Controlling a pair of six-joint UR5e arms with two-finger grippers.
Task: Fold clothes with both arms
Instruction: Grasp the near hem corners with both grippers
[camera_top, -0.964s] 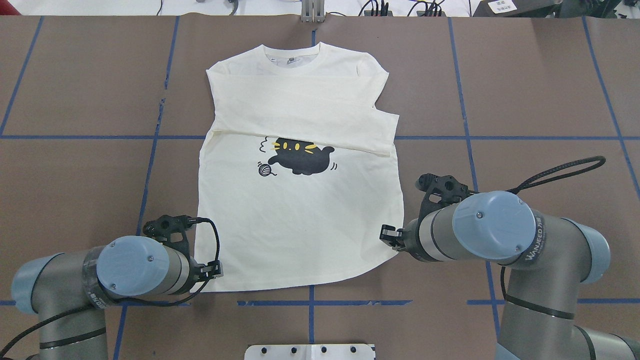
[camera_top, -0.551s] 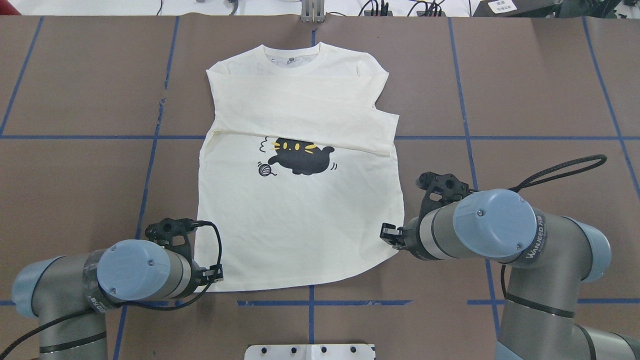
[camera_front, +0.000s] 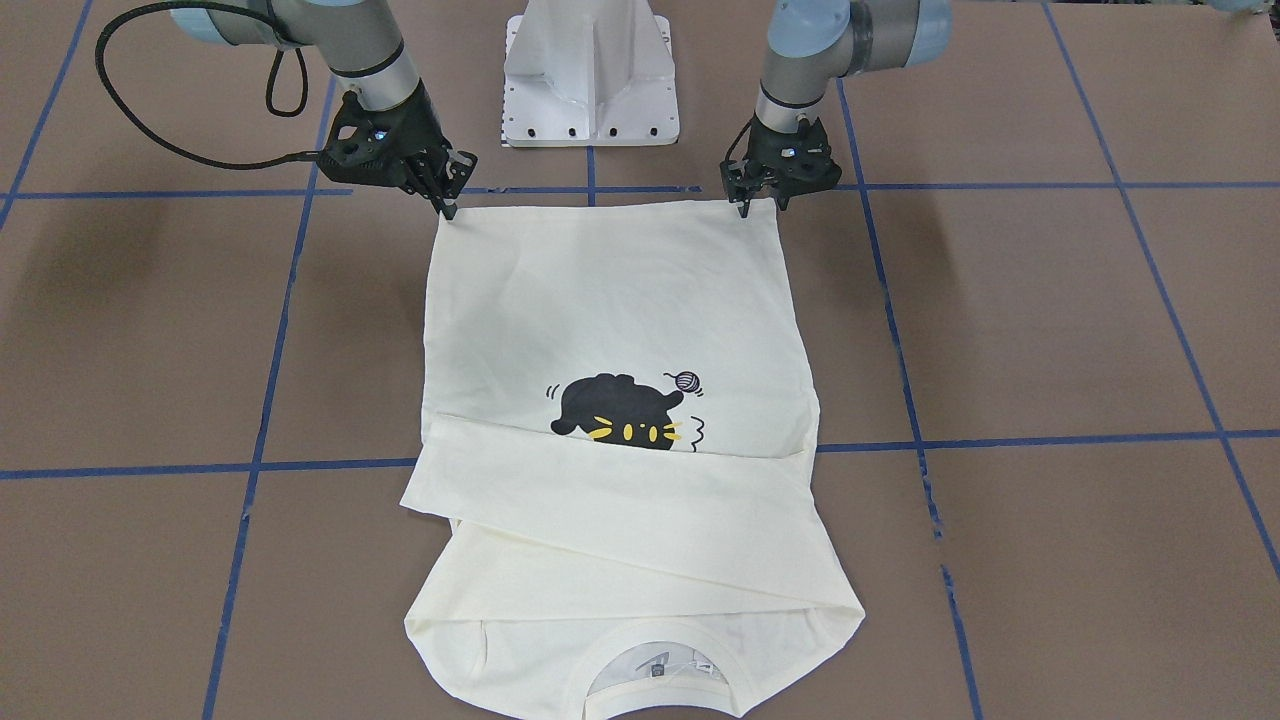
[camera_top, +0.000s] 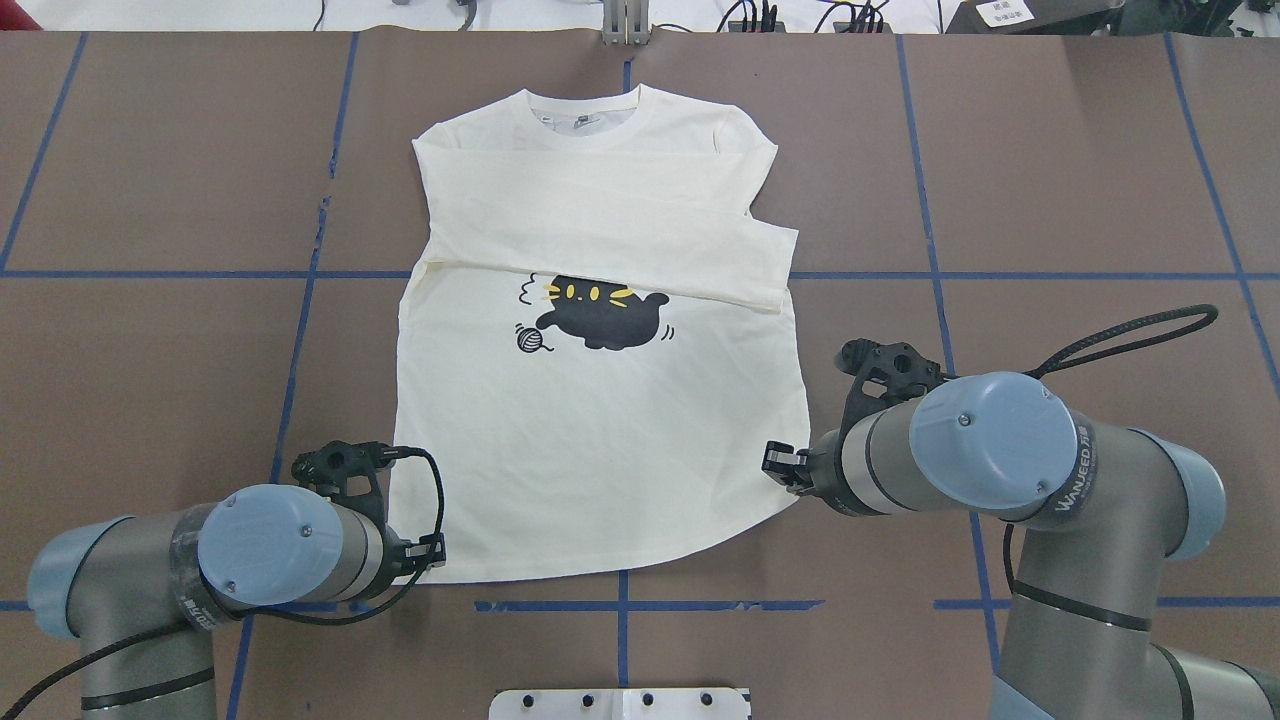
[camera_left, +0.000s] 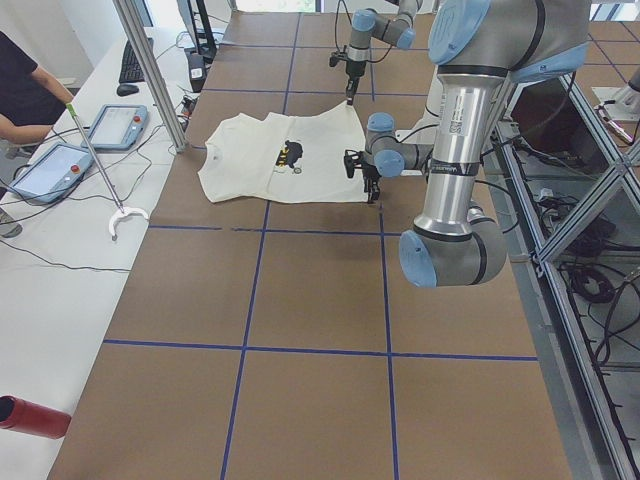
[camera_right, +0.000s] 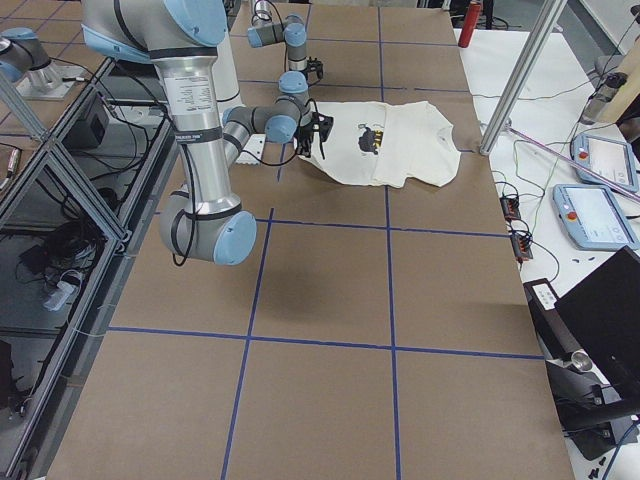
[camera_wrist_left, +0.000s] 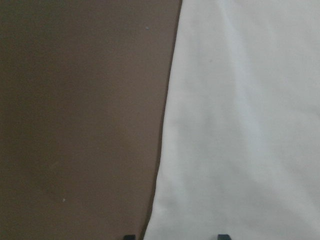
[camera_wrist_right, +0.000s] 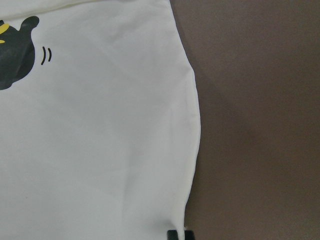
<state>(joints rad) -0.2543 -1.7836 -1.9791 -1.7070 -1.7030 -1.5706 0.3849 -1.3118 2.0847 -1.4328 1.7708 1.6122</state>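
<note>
Shirt (camera_top: 600, 430): flat on the bench (camera_top: 1050, 180), print up, sleeves folded across the chest.
Left arm (camera_top: 270, 545): jaws apart, astride the near hem corner.
Right arm (camera_top: 990, 445): jaws look pinched on the other corner.
Advice: clamp left, then lift both corners evenly.

The shirt (camera_top: 600, 450), lying between the left claw (camera_front: 762, 205) and the right claw (camera_front: 448, 207), is soft matt cream cloth, smooth with faint creases. Its cat print (camera_top: 600, 312) is flat black. Under both claws the table cover (camera_top: 1050, 180) looks like dull brown paper, crossed by slightly shiny blue tape (camera_top: 1050, 275). The claws are matt black plastic, and behind the right one loops a braided black cable (camera_top: 1130, 335).
</note>
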